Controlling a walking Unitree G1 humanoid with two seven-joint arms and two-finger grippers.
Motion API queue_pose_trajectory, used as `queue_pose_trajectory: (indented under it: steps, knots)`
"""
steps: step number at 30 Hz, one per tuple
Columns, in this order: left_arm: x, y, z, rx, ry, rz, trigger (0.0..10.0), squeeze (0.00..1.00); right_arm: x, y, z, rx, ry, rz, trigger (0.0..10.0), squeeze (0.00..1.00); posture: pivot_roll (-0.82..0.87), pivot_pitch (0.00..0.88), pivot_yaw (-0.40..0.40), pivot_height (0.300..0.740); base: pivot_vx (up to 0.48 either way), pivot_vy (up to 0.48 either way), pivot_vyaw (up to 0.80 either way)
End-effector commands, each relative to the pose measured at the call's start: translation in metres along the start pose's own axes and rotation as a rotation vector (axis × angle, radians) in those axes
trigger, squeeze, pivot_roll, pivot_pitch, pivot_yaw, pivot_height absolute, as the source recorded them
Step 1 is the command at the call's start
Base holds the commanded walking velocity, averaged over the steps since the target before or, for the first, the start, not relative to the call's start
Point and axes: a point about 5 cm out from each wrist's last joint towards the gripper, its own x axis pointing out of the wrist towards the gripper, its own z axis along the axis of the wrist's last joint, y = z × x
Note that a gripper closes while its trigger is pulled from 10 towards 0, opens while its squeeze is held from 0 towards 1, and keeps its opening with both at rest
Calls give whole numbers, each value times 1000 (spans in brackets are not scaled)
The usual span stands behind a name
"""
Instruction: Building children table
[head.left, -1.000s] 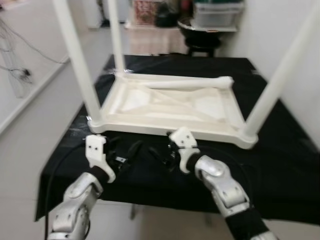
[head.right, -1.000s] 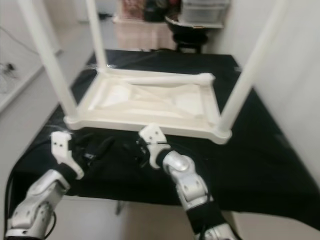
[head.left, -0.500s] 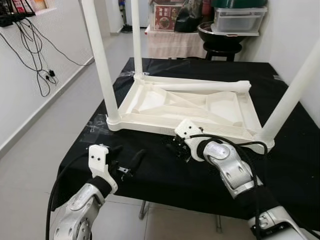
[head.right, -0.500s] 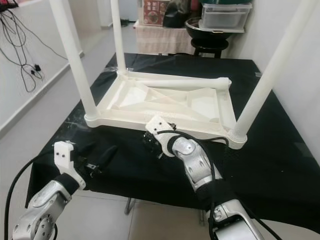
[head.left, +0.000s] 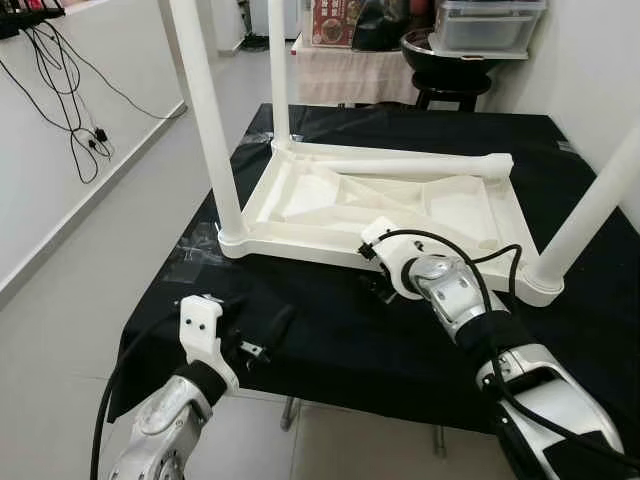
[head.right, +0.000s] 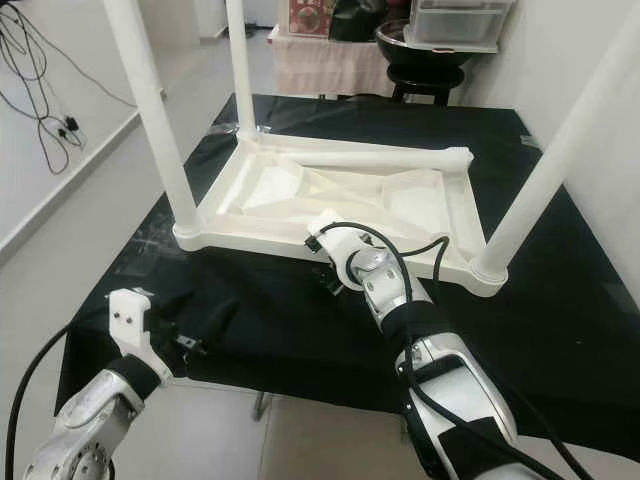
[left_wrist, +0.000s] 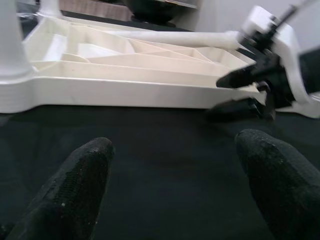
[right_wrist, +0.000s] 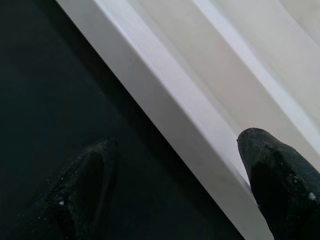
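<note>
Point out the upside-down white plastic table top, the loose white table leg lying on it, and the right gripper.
Upside-down white plastic table top (head.left: 290, 243): left eye view, near rim.
Loose white table leg (head.left: 420, 167): left eye view, mid-shaft.
Right gripper (right_wrist: 175, 185): right wrist view, between its fingertips, straddling the near rim.

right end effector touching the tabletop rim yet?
Cannot tell. The right wrist view shows the right end effector open, its fingers astride the white tabletop rim, one finger overlapping it, but neither contact nor a gap shows plainly.

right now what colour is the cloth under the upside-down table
Black cloth, plain; it shows best in the left eye view.
</note>
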Motion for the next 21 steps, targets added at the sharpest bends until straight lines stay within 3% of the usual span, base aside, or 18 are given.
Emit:
queue_pose_trajectory:
  steps: [1,8,9,11,14,15,16,21]
  knots:
    - [-4,-2,-1,16,20,0,10000,0,1,-2,-5,25,52,12,10000,0,-61,142,-42,740,0,0,0]
    - [-10,-8,-3,1,27,1,10000,0,-3,-19,-9,81,144,-15,10000,0,-50,150,-59,740,0,0,0]
    - [-11,-8,-3,-2,26,3,10000,0,-3,-19,-10,65,163,2,6392,0,-50,150,-60,740,0,0,0]
    - [-11,-8,-3,-3,26,5,10000,0,-3,-19,-10,54,176,12,6392,0,-50,150,-60,740,0,0,0]
    - [-11,-9,-2,-5,24,12,10000,0,-4,-18,-12,-54,227,77,1059,0,-53,148,-69,740,0,0,0]
    - [-11,-9,-2,-5,24,12,10000,0,-4,-18,-12,-54,227,77,1059,0,-53,148,-69,740,0,0,0]
    - [-11,-9,-2,-5,24,14,10000,0,-4,-17,-12,-87,242,102,0,0,-55,146,-71,740,0,0,0]
    - [-9,-9,-2,-2,24,15,10000,0,-6,-16,-13,-175,285,183,0,0,-55,141,-74,740,0,0,0]
